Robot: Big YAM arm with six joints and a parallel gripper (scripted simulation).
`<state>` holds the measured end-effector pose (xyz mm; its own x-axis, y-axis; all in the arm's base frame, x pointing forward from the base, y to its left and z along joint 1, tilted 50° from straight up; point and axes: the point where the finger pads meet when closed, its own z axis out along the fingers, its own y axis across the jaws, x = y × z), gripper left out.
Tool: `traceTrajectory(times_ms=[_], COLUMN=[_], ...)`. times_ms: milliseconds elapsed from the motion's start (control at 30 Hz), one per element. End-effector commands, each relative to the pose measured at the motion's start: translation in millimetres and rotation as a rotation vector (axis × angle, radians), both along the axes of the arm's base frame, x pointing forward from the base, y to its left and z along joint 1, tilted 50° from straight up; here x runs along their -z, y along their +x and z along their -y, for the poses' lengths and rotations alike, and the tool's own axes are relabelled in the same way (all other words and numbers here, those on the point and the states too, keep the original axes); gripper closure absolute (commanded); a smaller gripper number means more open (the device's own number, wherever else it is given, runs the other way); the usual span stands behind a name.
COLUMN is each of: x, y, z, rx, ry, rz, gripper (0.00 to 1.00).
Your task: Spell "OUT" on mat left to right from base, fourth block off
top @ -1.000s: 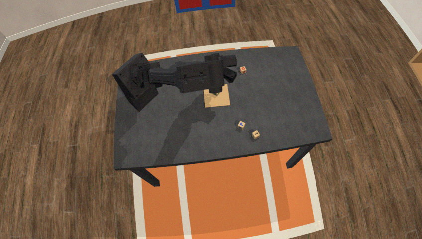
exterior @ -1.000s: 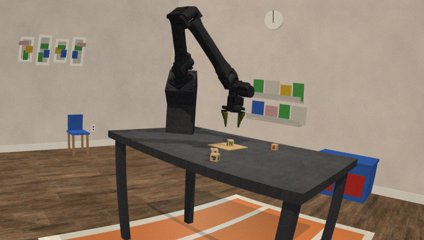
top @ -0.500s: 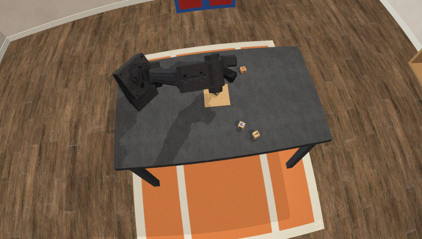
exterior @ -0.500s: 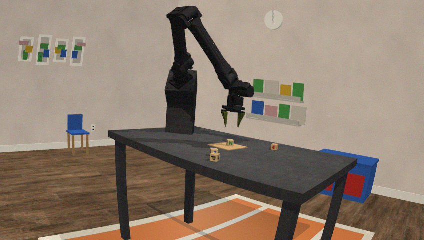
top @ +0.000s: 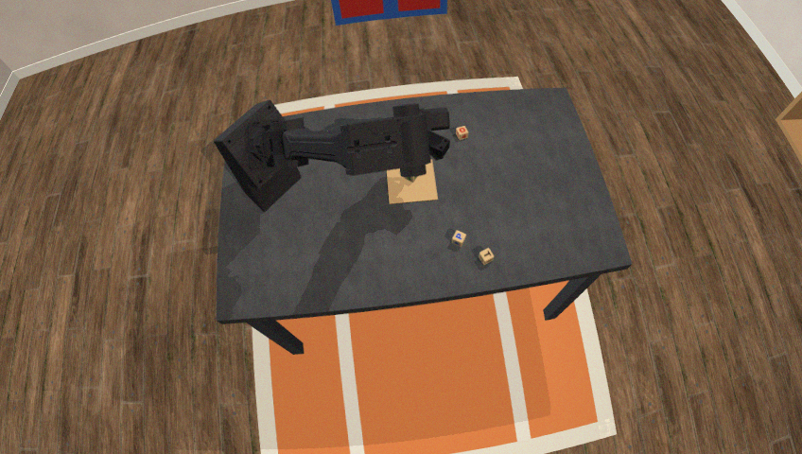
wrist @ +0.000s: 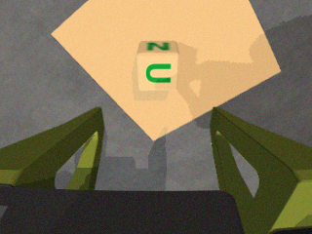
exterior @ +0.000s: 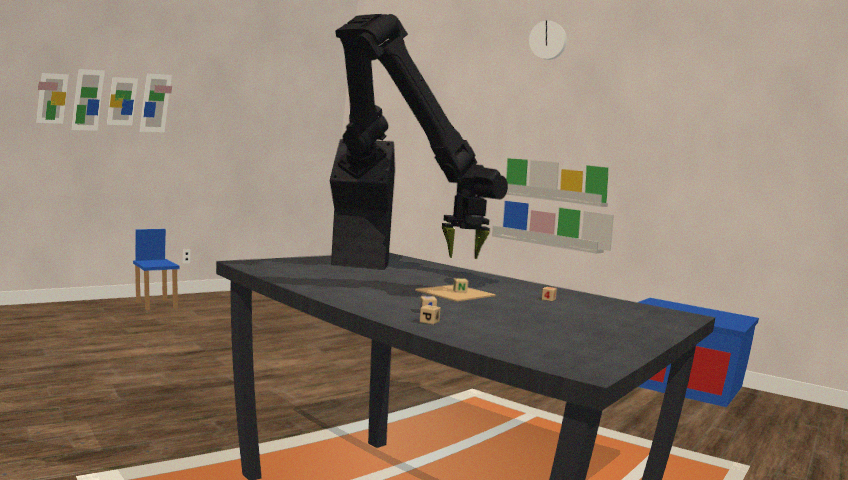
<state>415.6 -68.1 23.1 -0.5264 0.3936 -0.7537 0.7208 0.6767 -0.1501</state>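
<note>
A tan mat (top: 412,183) lies on the dark table; it also shows in the side view (exterior: 455,292) and the wrist view (wrist: 170,46). A block with a green U on top and an N on its side (wrist: 156,73) sits on the mat (exterior: 460,285). My gripper (exterior: 464,242) hangs open and empty well above this block; its green fingers frame it in the wrist view (wrist: 156,156). The block with a red O (top: 462,132) (exterior: 548,293) lies off the mat, beyond it. The T block (top: 486,255) and a blue P block (top: 459,237) lie together near the table's front.
The robot's base (exterior: 361,205) stands at the table's far left corner. The arm (top: 365,143) hides the mat's far edge in the top view. An orange rug (top: 427,371) lies under the table.
</note>
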Motion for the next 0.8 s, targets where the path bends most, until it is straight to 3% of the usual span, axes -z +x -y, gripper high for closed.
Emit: traceTrajectory(times_ms=[0, 767], x=[1.3, 21.7], y=[7.8, 19.5], z=[5.2, 26.1], rx=[-0.003, -0.003], ry=[-0.007, -0.008], rz=[0.004, 0.001], gripper=[0.37, 0.37])
